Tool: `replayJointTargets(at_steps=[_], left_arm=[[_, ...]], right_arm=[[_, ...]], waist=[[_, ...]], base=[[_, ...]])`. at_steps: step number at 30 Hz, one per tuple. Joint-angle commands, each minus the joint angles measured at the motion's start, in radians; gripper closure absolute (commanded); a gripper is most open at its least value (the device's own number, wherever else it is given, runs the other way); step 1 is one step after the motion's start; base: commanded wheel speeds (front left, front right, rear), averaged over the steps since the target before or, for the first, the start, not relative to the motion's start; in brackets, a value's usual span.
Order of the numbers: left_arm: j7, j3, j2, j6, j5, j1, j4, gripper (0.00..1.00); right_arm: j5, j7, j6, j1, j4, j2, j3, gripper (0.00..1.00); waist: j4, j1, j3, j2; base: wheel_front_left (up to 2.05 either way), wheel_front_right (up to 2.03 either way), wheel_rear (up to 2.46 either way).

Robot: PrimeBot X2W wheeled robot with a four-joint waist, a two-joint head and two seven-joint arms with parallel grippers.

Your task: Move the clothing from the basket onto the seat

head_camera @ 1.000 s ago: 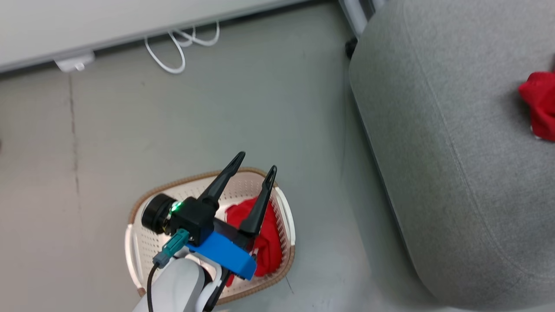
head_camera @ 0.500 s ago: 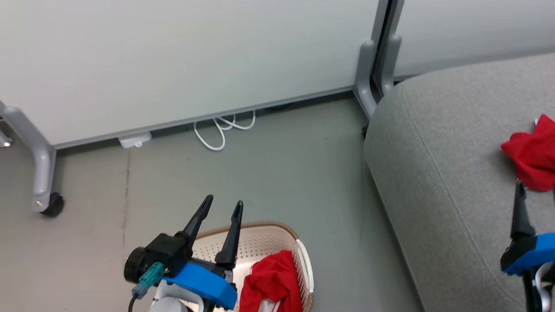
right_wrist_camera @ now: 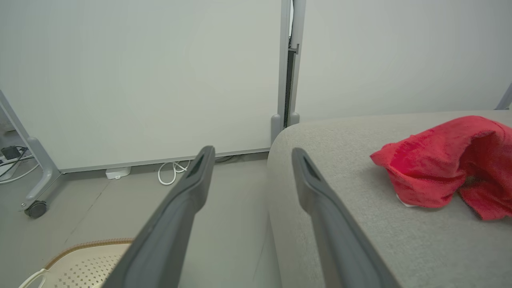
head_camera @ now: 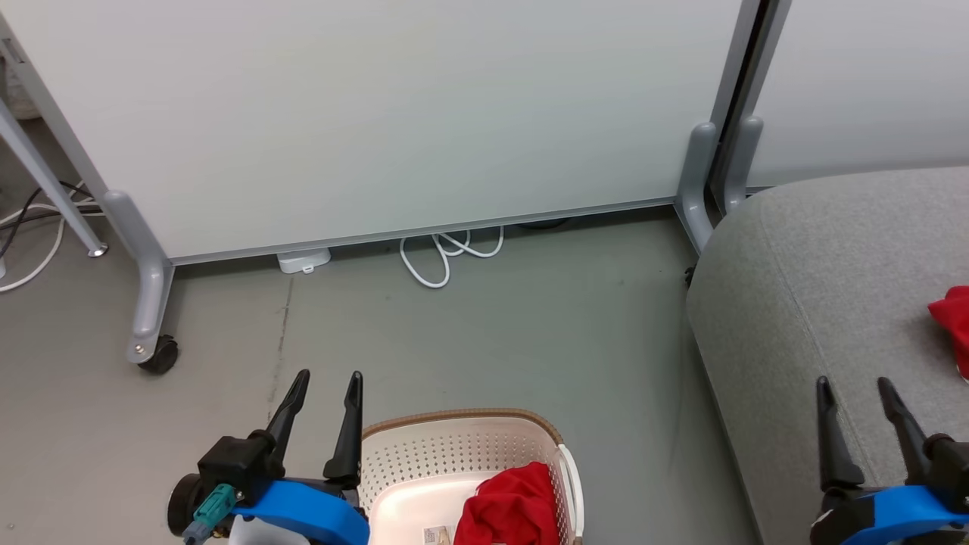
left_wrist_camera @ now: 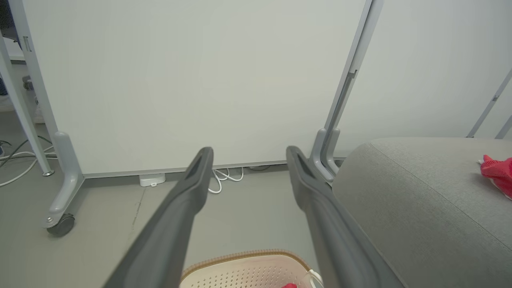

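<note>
- Status: about half done by my read. One red piece is on each side.
- placed garment (right_wrist_camera: 440, 160): lies crumpled on the seat (head_camera: 817, 265), in from the rounded front edge, with nothing touching it. A sliver of white peeks out under it in the right wrist view; can't tell what it is.
- remaining garment (head_camera: 511, 503): bunched in the basket (head_camera: 454, 446) toward its right wall, partly cut off by the bottom of the head view. A sticker (head_camera: 437, 536) on the basket floor sits just beside it.
- The basket stands on the floor to the left of the seat, with a strip of bare floor between them.
- left gripper (head_camera: 329, 375): fingers moderately parted with nothing between them. It shows at the basket's left rim in the head view, pointing toward the partition panel (head_camera: 378, 113). Height above the rim is hard to judge.
- right gripper (head_camera: 853, 381): same moderate spread, empty. It hovers over the front of the seat, near the placed garment but apart from it.
- Left to do: grab the remaining garment, lift it clear of the basket, carry it across, and drop it on the seat.
- The left gripper looks like the closer one for that pick.
- Risk: loose cloth could catch on the perforated wall and drag the basket along.
</note>
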Motion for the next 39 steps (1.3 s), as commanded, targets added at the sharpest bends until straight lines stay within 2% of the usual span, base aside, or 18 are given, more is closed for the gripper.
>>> replayJointTargets(at_steps=[1,10,28,34,39], left_arm=[[-0.003,0.011,-0.002,-0.002,0.007,0.012,0.002,0.00],[-0.003,0.046,-0.004,-0.002,0.017,0.015,0.013,0.00],[-0.003,0.058,-0.011,-0.002,0.028,0.017,0.019,0.00],[-0.003,0.051,-0.015,-0.002,0.027,-0.002,0.015,0.00],[-0.003,0.042,-0.019,-0.002,0.025,-0.035,0.013,0.00]], right_arm=[[0.011,0.005,0.000,0.020,-0.014,0.002,0.013,0.00],[0.048,0.020,0.000,0.027,-0.033,0.002,0.106,0.00],[0.055,0.019,0.000,0.007,-0.017,0.003,0.122,0.00],[0.058,0.021,0.000,-0.013,-0.029,0.003,0.123,0.00],[0.051,0.023,0.000,-0.048,-0.048,0.003,0.131,0.00]], waist=[[0.010,0.0002,-0.004,-0.0001],[0.030,0.0002,-0.009,-0.0001],[0.040,0.0002,-0.001,-0.0001],[0.037,0.0002,0.042,-0.0001],[0.029,0.0002,0.122,-0.0001]], base=[[0.00,0.00,0.00],[0.00,0.00,0.00],[0.00,0.00,0.00],[0.00,0.00,0.00],[0.00,0.00,0.00]])
